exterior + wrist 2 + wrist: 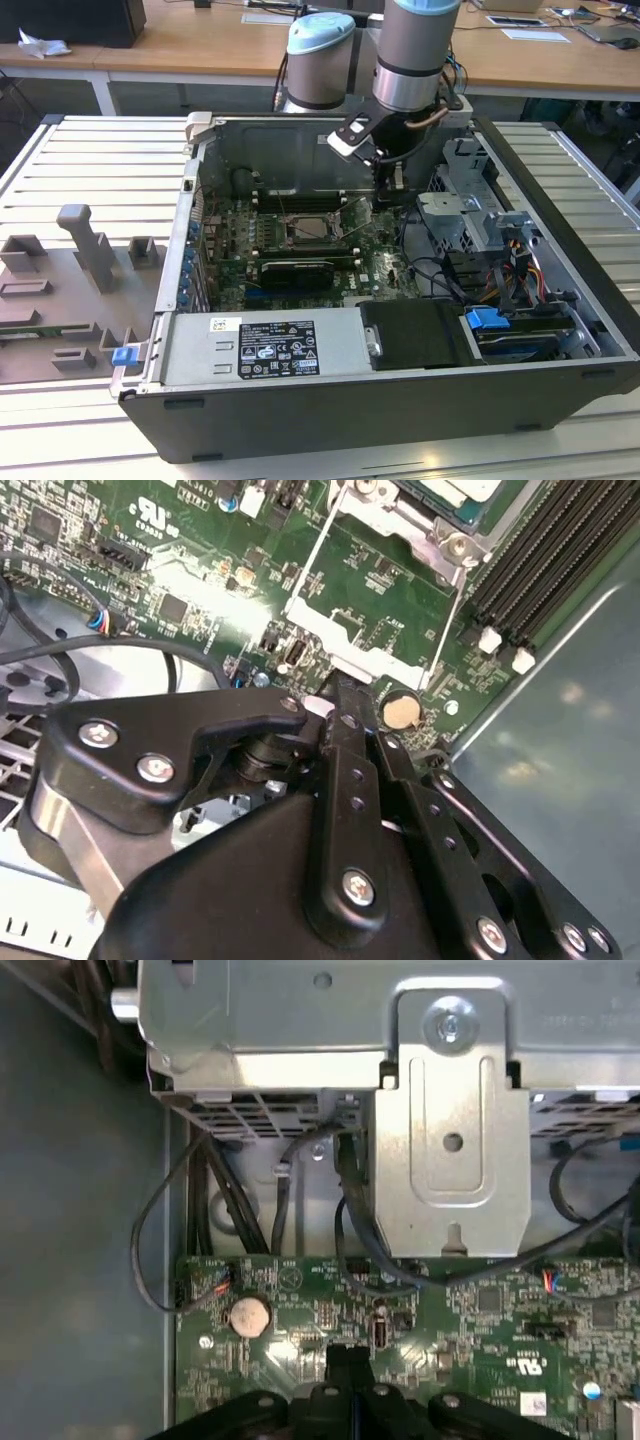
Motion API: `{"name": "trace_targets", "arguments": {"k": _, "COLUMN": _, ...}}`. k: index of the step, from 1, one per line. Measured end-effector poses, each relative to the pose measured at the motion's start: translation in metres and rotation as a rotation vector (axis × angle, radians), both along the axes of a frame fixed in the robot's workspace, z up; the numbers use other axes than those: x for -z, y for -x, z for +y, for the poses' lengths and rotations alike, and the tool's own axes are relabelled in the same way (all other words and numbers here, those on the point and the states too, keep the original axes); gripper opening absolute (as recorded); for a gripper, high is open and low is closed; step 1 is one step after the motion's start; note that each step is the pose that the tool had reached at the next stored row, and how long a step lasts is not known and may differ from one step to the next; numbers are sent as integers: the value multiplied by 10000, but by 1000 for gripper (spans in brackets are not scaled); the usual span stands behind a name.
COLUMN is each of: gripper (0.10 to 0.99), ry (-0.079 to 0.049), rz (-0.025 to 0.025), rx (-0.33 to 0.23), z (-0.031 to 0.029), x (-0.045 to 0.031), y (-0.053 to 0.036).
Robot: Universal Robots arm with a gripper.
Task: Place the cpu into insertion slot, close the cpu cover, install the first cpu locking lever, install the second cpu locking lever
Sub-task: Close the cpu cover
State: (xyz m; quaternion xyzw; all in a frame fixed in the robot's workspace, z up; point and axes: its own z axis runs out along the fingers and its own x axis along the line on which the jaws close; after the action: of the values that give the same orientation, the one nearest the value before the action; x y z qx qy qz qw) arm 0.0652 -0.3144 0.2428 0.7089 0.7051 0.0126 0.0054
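Note:
The cpu lies pale-faced in the insertion slot on the green board, inside the open computer case. The cpu cover, a thin silvery frame, is swung open away from the slot, and the board shows through its window. In the exterior view the cpu cover stands tilted at the slot's right side. My gripper has its black fingers shut together, tips right at the cover's free edge. They do not pinch that edge. The gripper hangs low over the board in the first wrist view, and the gripper sits deep in the case.
A coin battery sits close beside the fingertips. Black memory slots run beside the socket. A metal drive cage with loose cables rises just past the board's edge. The power supply lines the case front. A grey fixture tray lies at the exterior view's left.

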Motion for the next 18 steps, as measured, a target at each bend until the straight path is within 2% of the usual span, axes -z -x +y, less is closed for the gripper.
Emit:
{"name": "trace_targets", "arguments": {"k": 4, "gripper": 106, "ry": -3, "rz": 58, "rx": -1, "z": 1, "x": 0, "y": 64}}
{"name": "trace_targets", "arguments": {"k": 9, "gripper": 106, "ry": 1, "rz": 61, "rx": 0, "z": 0, "x": 0, "y": 182}}
{"name": "trace_targets", "arguments": {"k": 18, "gripper": 106, "ry": 7, "rz": 61, "rx": -2, "z": 1, "x": 1, "y": 264}}
